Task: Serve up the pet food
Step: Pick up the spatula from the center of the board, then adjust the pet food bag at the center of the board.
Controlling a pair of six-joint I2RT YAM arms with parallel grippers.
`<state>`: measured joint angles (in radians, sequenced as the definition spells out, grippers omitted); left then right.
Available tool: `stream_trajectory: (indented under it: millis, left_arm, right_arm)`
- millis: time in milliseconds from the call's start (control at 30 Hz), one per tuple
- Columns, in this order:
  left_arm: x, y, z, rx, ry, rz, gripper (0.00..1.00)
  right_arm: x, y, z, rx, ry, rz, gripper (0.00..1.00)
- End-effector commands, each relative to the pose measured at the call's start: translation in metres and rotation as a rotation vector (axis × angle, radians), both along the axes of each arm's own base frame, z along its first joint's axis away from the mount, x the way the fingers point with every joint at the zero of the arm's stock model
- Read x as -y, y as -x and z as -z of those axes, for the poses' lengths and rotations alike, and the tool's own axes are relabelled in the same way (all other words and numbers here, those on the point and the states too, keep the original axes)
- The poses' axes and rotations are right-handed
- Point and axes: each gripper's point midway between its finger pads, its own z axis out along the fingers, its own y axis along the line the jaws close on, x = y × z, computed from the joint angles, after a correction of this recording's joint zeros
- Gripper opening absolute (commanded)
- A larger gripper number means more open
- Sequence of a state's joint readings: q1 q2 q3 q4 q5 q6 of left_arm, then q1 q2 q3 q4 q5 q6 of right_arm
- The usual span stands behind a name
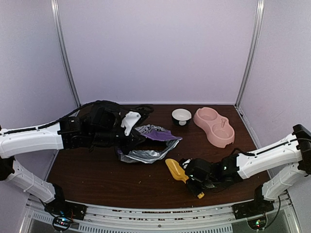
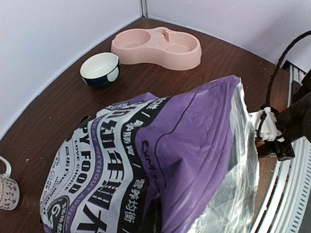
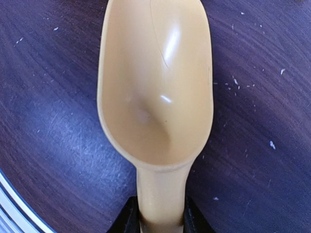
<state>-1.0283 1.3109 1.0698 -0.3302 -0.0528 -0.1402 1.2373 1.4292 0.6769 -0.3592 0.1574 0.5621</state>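
The purple "PUPPY FOOD" bag (image 1: 154,141) lies open at the table's middle, its silver lining showing. It fills the left wrist view (image 2: 194,145). No kibble shows; it is hidden inside the bag. My left gripper (image 1: 130,138) is at the bag's left edge and holds it; the bag hides its fingers in the wrist view. My right gripper (image 1: 193,175) is shut on the handle of the yellow scoop (image 1: 175,170). The scoop (image 3: 155,82) is empty and sits low over the table, with the black fingers (image 3: 127,217) at either side of its handle.
A pink double bowl (image 1: 214,126) stands at the back right, empty in the left wrist view (image 2: 155,46). A small white bowl with a dark outside (image 1: 181,115) stands to its left. A patterned mug (image 2: 7,187) sits at the left wrist view's left edge. Walls enclose the table.
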Motion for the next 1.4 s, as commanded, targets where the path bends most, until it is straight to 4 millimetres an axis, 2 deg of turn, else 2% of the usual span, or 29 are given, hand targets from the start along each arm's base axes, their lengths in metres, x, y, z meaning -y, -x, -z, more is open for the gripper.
stream_trajectory:
  millis: [0,167,400,567,800,933,1100,1267,1367]
  left_arm:
    - [-0.008,-0.010,0.002,0.023,-0.037,-0.046,0.00]
    - [-0.007,-0.011,0.000,0.023,-0.033,-0.048,0.00]
    - [-0.003,-0.011,0.000,0.013,-0.032,-0.043,0.00]
    - [-0.008,-0.017,-0.005,0.033,-0.033,-0.081,0.00]
    - [-0.010,-0.019,-0.012,0.029,-0.008,-0.088,0.00]
    - [-0.009,-0.021,-0.012,0.017,-0.004,-0.087,0.00]
    - [-0.007,-0.025,-0.010,-0.022,0.012,-0.084,0.00]
    - [-0.002,-0.021,-0.002,-0.041,0.003,-0.054,0.00]
    - [-0.007,-0.030,-0.008,-0.007,-0.020,-0.093,0.00]
  right_arm:
    - [-0.007,-0.012,0.001,0.009,0.036,-0.078,0.15]
    - [-0.010,-0.014,-0.007,0.011,0.013,-0.083,0.09]
    - [0.006,-0.010,-0.019,0.007,-0.047,-0.007,0.03]
    - [0.017,-0.012,-0.039,0.033,-0.090,0.048,0.00]
    - [0.041,-0.008,-0.071,0.059,-0.116,0.090,0.00]
    - [0.049,0.001,-0.097,0.068,-0.160,0.074,0.00]
    - [0.050,0.013,-0.136,0.109,-0.240,0.028,0.00]
    - [0.048,0.012,-0.155,0.146,-0.303,0.034,0.00]
    - [0.041,0.008,-0.167,0.170,-0.354,0.045,0.00]
